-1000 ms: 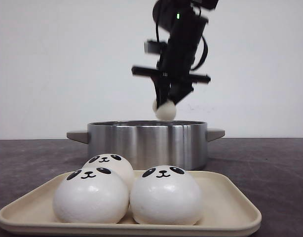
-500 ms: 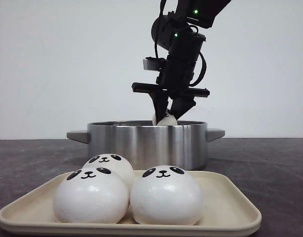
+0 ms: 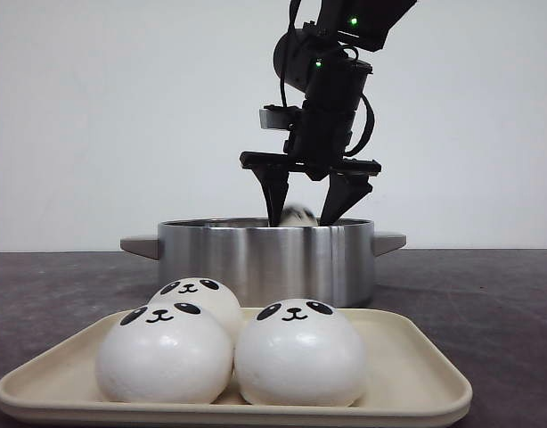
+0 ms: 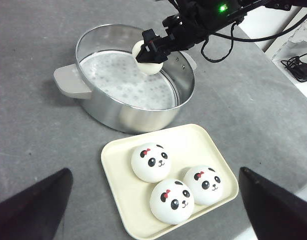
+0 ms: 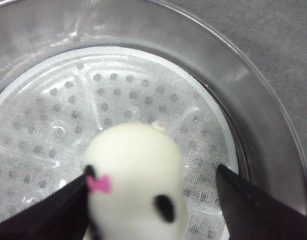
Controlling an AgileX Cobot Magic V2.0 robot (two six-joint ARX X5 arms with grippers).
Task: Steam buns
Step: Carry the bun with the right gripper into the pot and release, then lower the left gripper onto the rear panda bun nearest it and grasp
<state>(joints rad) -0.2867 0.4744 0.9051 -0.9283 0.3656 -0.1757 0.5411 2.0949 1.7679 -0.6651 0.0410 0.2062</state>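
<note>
Three white panda buns (image 3: 300, 349) (image 4: 172, 201) lie close together on a cream tray (image 3: 416, 374) (image 4: 118, 165) at the front. Behind the tray stands a steel pot (image 3: 265, 254) (image 4: 88, 100) with a white perforated liner (image 5: 68, 110). My right gripper (image 3: 303, 217) (image 5: 153, 172) hangs open at the pot's rim. A fourth bun (image 3: 297, 214) (image 4: 148, 62) (image 5: 136, 175) sits between its fingers, against one finger and apart from the other. My left gripper (image 4: 154, 170) is open and empty, high above the tray.
The pot has a grey handle (image 3: 140, 245) (image 4: 71, 82) on each side. A black cable and white equipment (image 4: 298, 65) lie past the table's far right edge. The table top (image 4: 33, 150) is grey.
My right gripper came down to the pot's rim with the bun, then spread its fingers. The bun now sits lower, loose between them. The tray's buns have not moved.
</note>
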